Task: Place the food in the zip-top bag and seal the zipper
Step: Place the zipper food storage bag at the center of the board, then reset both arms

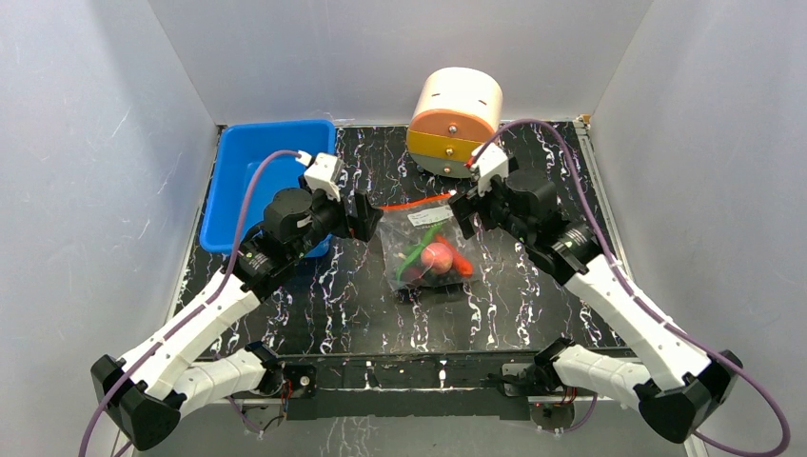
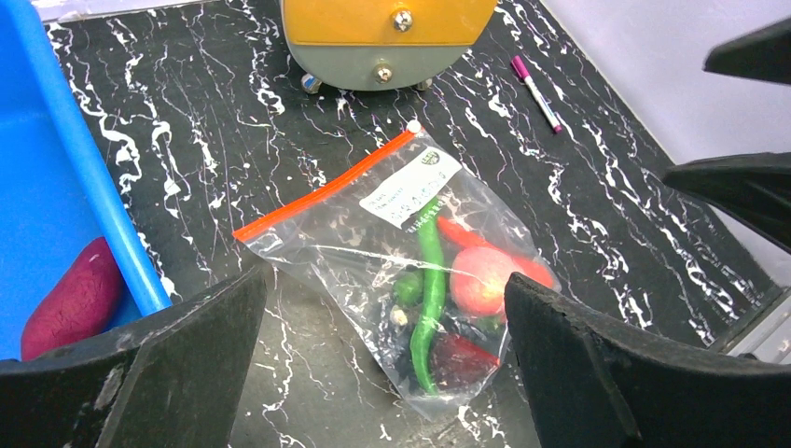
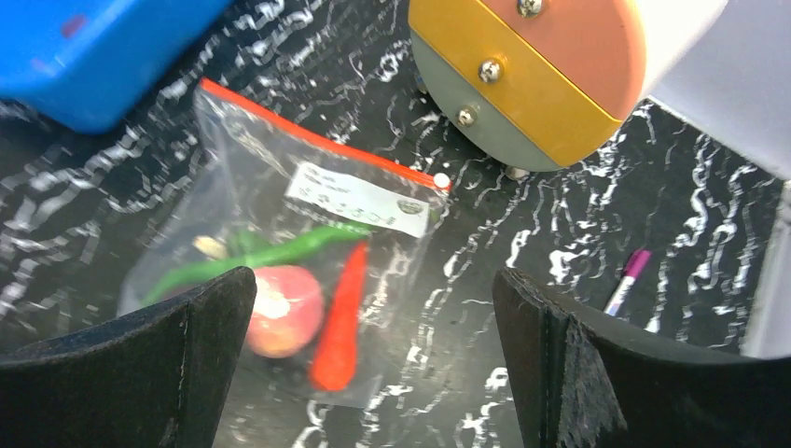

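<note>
1. Although the job looks close to done, start outside the left gripper [image 2: 383, 280]. Beyond the finger on the left of its view stands a blue bin [image 2: 56, 168] with a purple lump [image 2: 75, 299] in it. If that lump counts as food, it is not yet packed; I cannot tell.
2. The left jaws are spread wide and hold nothing. The bag [image 2: 373, 233] lies flat on the table [image 2: 606, 233], ahead of and between them, not touched by either finger.
3. Inside it you can see the green pepper [image 2: 431, 289], round fruit [image 2: 480, 280], red chili [image 3: 340, 313] and a dark purple piece [image 2: 457, 359], bunched at the closed end. I can also pick out an orange piece.
4. The zipper [image 2: 322, 191] runs beyond the fingertips, with a white slider [image 2: 412, 124] at one end. It looks flat, but a gap cannot be ruled out. If you lift the bag by its bottom, any unsealed stretch would spill food.
5. The white label [image 2: 410, 187] carries small print too fine to read, plus a dark round mark.
6. The right gripper [image 3: 373, 275] is likewise spread and empty, with the bag toward one finger. Pressing down could snag the crinkly film and drag it.
7. Outside its other finger lies a pen [image 3: 627, 278], which a wide sweep could knock.
</note>
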Controlling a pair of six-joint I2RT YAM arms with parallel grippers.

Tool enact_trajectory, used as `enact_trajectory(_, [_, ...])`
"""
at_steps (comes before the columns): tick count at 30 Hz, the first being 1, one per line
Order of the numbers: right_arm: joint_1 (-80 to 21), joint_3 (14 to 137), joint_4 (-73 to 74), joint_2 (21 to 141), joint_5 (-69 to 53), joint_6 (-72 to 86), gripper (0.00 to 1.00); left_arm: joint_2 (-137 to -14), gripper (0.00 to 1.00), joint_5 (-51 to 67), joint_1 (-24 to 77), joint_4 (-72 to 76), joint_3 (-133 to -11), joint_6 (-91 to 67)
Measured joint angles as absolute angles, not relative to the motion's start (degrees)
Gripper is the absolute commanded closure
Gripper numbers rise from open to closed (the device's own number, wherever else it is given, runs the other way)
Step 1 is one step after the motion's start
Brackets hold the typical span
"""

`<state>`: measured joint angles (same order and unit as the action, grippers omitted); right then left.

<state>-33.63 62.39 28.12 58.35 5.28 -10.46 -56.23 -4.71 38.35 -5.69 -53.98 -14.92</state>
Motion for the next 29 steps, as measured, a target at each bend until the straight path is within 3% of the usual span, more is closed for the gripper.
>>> enact_trajectory(15, [-33.6,61.8,33.3,49.9,3.4,23.1,0.02,-52.1,0.02,-6.1,38.3,-9.6,-56.8,-19.6])
enact_trajectory(29, [-33.6,60.2,34.5,41.9,5.3,32.7,0.02,-49.8,0.02,-4.8,38.3,-9.9,-57.1,-20.6])
